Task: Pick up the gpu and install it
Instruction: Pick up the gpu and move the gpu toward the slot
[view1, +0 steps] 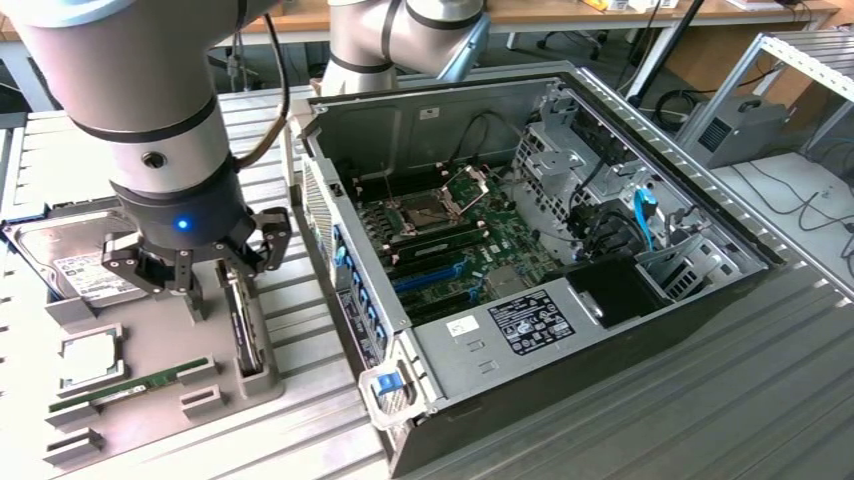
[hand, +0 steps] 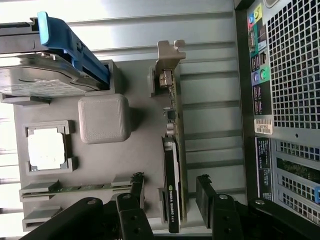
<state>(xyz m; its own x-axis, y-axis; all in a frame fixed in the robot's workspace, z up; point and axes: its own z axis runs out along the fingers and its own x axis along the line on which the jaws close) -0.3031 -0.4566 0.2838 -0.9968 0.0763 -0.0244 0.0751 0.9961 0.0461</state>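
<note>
The gripper (hand: 170, 200) hangs with its jaws spread wide, one finger on each side of the gpu (hand: 173, 160), gripping nothing. The card stands on edge in the grey parts tray (view1: 160, 345), to the exterior view's left of the open computer case (view1: 441, 100). By my judgement it is not yet lifted, so both pickup and installation remain.

The arm (view1: 154, 110) stands vertical, wrist pointing straight down; its end effector (view1: 214, 292) has 2 fingers (hand: 131, 216) spread wide apart.
</note>
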